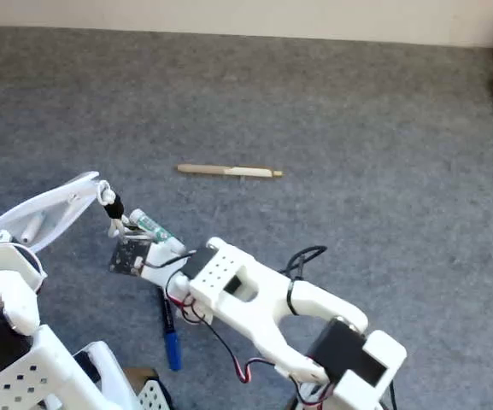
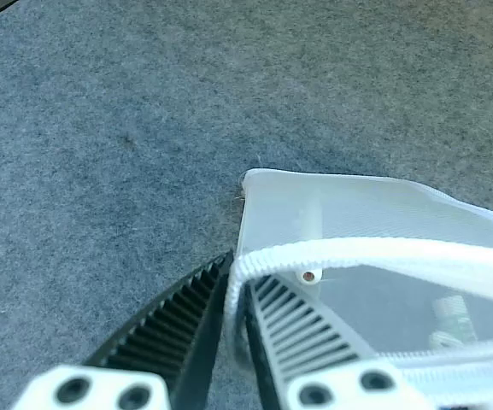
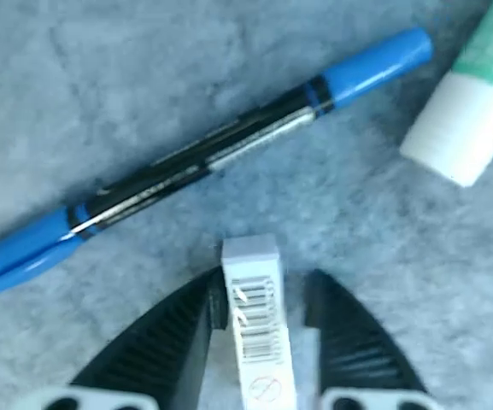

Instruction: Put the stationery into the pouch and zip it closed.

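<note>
Pouch (image 1: 49, 212) gapes at left in the high view; wooden pen (image 1: 229, 171), blue pen (image 1: 169, 335), green-white tube (image 1: 152, 226) lie outside on grey carpet (image 1: 357, 111), pale wall (image 1: 229, 13) behind; left wrist: left gripper (image 2: 233, 320) pinches the pouch rim; right wrist: right gripper (image 3: 263, 286) closes on a white barcoded stick (image 3: 250, 329); we judge loading barely begun, zip not yet closed.

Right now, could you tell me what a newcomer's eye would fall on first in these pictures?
The right gripper is closing on a small white barcoded item close to a blue pen. The left gripper pinches the white mesh pouch by its zipper edge, and a beige pen lies alone farther out on the grey carpet.
</note>
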### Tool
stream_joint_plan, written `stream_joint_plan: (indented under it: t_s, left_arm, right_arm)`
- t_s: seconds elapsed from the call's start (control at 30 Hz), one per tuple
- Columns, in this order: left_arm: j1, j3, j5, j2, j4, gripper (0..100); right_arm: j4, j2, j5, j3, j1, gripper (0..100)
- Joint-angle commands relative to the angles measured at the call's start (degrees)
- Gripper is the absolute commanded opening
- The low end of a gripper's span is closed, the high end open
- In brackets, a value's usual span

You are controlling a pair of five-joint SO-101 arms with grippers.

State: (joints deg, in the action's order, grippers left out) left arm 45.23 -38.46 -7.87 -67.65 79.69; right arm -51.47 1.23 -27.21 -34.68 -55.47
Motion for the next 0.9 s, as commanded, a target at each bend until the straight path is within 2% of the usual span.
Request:
stream_joint_plan:
  t_s: [0.0, 0.27, 0.4, 0.63, 0.87]
  left_arm:
    - [1.0, 2.9, -0.7, 0.3, -0.2, 1]
    - [0.8, 1.7, -0.5, -0.1, -0.5, 1]
    - [0.8, 1.7, -0.5, -0.1, -0.5, 1]
    - [0.7, 1.5, -0.4, -0.1, -0.5, 1]
    - [0.6, 1.7, -0.4, -0.1, -0.5, 1]
  right_arm:
    - [0.2, 0.7, -0.8, 2.7, 0.1, 7.4]
    - [0.1, 0.7, -0.6, 2.2, 0.0, 6.7]
    - [0.0, 0.7, -0.6, 2.2, 0.0, 0.2]
    - [-7.1, 0.1, 3.5, 2.8, 0.1, 0.5]
    - [-8.0, -13.1, 3.9, 1.7, 0.4, 0.5]
